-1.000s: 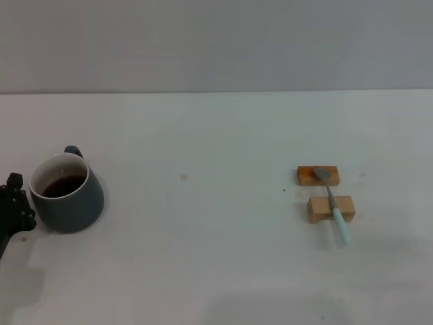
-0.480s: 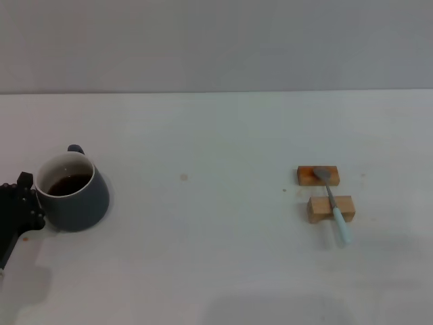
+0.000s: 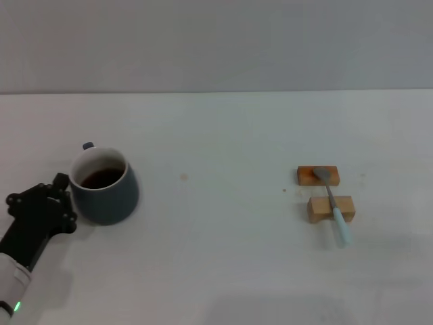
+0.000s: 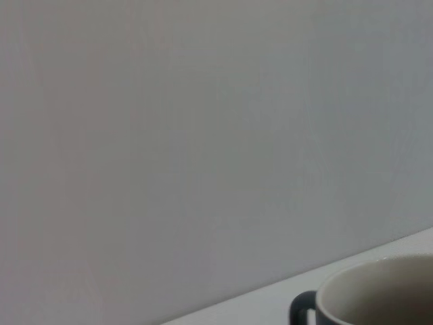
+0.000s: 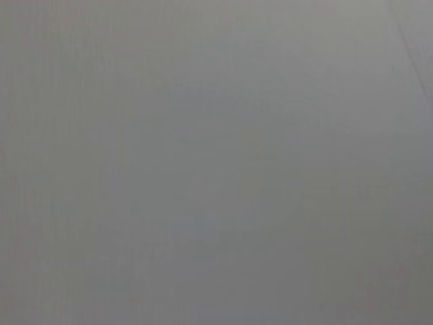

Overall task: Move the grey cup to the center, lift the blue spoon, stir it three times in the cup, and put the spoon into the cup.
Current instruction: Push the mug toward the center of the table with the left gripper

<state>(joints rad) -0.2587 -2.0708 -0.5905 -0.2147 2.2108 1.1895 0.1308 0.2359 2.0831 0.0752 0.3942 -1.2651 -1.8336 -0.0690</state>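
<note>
The grey cup (image 3: 105, 195) stands on the white table at the left, upright, with dark liquid inside and its handle turned to the far side. My left gripper (image 3: 59, 200), black, presses against the cup's left wall, its arm coming in from the lower left corner. The left wrist view catches only the cup's white-lined rim and handle (image 4: 376, 299). The blue spoon (image 3: 333, 204) lies at the right across two wooden blocks, its metal bowl on the far one and its pale blue handle pointing toward me. My right gripper is out of view.
The two small wooden blocks (image 3: 318, 175) (image 3: 331, 208) sit one behind the other at the right. A bare stretch of white table (image 3: 216, 223) lies between the cup and the blocks. A grey wall rises behind the table's far edge.
The cup and my left gripper have moved together to the right, toward the table's middle, with the handle turning a little. The spoon and blocks have not moved.
</note>
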